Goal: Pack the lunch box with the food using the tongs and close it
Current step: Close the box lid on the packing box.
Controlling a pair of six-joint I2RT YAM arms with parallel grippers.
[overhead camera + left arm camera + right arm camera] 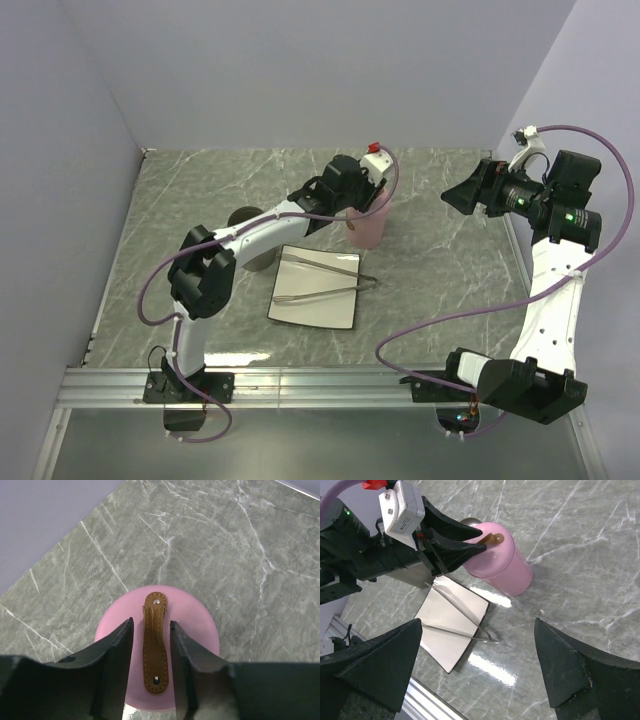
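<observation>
The lunch box (368,230) is a pink cylinder standing upright behind the white square plate (315,312), with its lid on. A brown leather strap (155,650) runs across the lid (195,617). My left gripper (151,621) hovers over the lid, its jaws open on either side of the strap with pink showing between them. The silver tongs (325,280) lie across the plate, joined end pointing right past its edge. My right gripper (478,622) is wide open and empty, raised high at the right (470,195). The food is out of view.
A dark round container (243,214) is partly hidden behind the left arm. Grey walls close the left and far sides. A metal rail (320,385) runs along the near edge of the marble table.
</observation>
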